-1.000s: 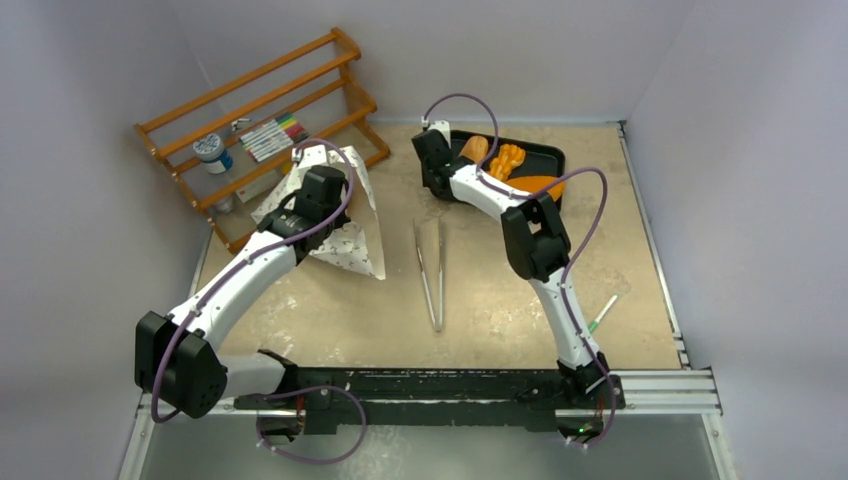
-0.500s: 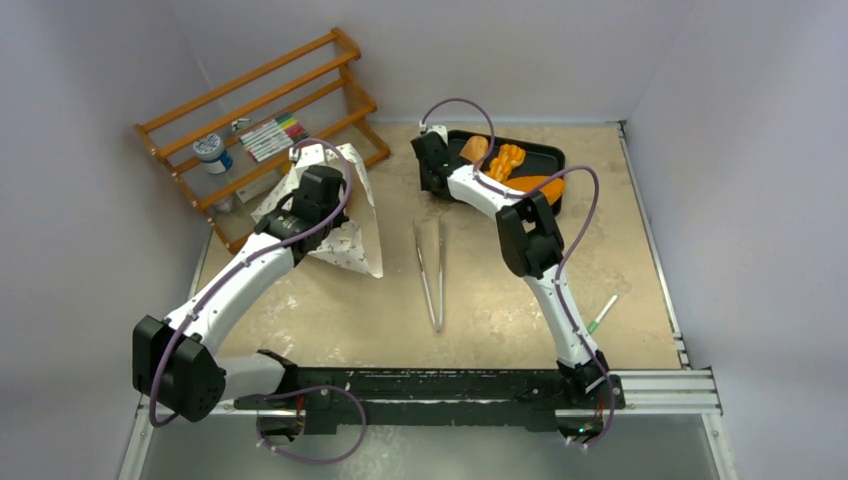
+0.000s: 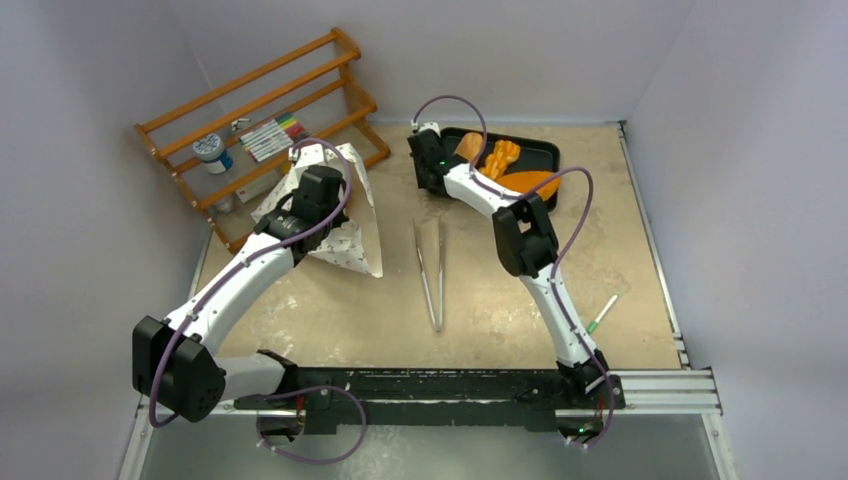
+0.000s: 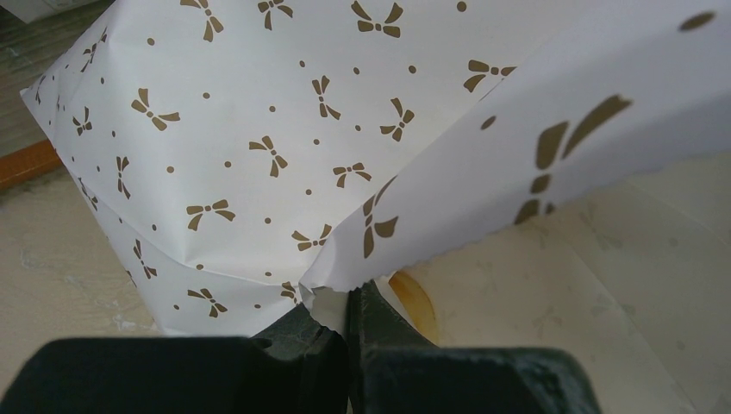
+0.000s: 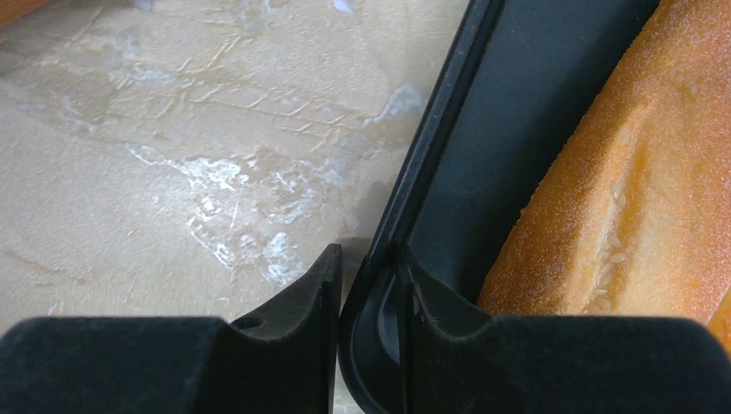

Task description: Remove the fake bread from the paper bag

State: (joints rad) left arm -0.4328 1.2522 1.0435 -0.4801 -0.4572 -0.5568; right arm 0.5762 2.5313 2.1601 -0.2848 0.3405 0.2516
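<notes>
Two YAM arms work a tan tabletop (image 3: 500, 300) from its near edge. At left, the left gripper (image 4: 347, 297) has its fingers pressed together on the zigzag-cut lip of the paper bag (image 3: 350, 250), pinching a flap that lifts up and to the right across the wrist view. The bag, off-white w/ small brown bow marks and dots, lies at the far left of the table w/ its back edge against the foot of a wooden rack (image 3: 248, 84). Under the raised flap the pale peach lining shows, and a small golden-brown curve sits just past the fingertips; what it is can't be told.

Far ctr, the right gripper (image 5: 371, 276) is clamped on the near-left rim of the black tray (image 3: 545, 150), one finger outside on the tabletop, the other inside against the wall. Three pcs of fake bread (image 3: 505, 158), all orange, lie in the tray, well apart from the bag. The right wrist view shows one gritty-crusted loaf (image 5: 621, 198) w/ a slit along it, resting on the tray floor just beside the inner finger.

Btwn the arms, metal tongs (image 3: 431, 265) lie closed-end toward the robot. The rack holds a pack of colored markers (image 3: 270, 136) and a blue jar (image 3: 212, 152) w/ a whitish lid. A green-and-white stick (image 3: 602, 314) lies nr the right arm's base.
</notes>
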